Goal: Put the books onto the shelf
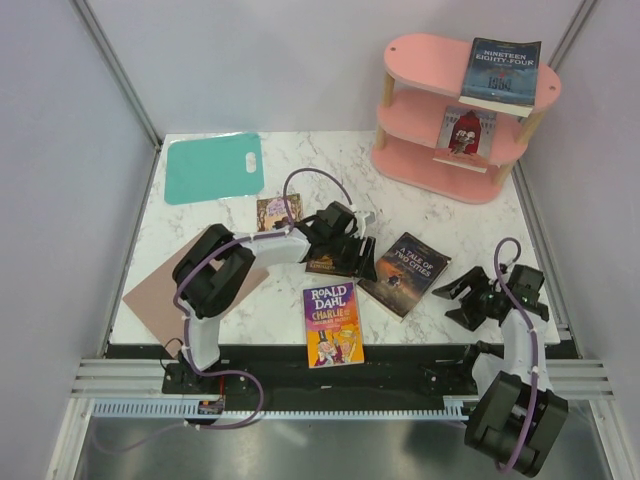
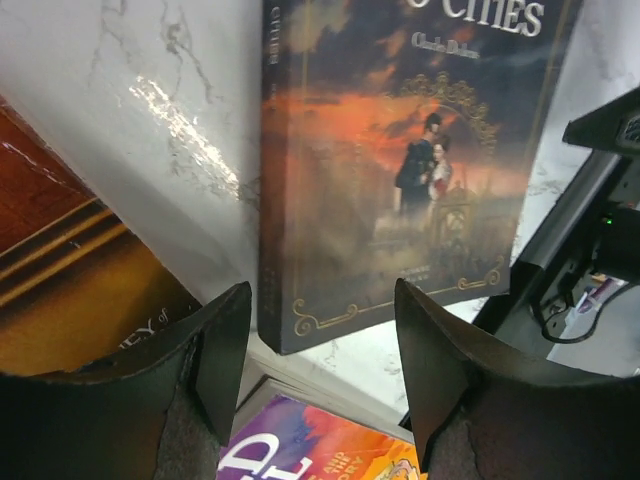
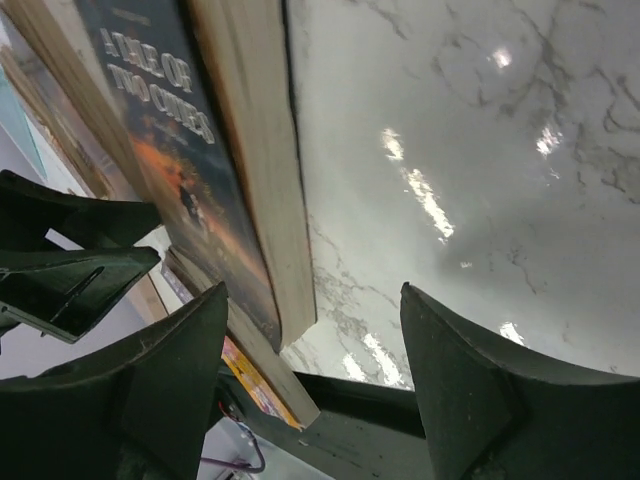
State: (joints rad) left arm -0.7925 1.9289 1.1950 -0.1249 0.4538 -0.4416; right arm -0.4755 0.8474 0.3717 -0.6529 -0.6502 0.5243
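The marble table [image 1: 300,160] carries the pink shelf [image 1: 420,50] at its far right corner, well apart from both sets of jaws. Two books already sit there: a dark one [image 1: 500,72] overhanging the top board and another [image 1: 468,130] on the middle board. Four more lie flat near the arms, so I judge most of the job remains.

The dark Two Cities book [image 1: 405,272] lies between the two grippers, probably the next pick. The left gripper [image 2: 320,300] has its jaws spread and empty, with that book's spine just ahead. A brown book [image 2: 70,320] lies off to one side, and the orange-purple Dahl book [image 2: 320,450] is beneath.

The right gripper [image 3: 312,300] is likewise spread and empty. Only its low view shows the thick page edge facing those jaws. Only the overhead view shows the shelf and a small book [image 1: 278,212] beyond the left jaws.
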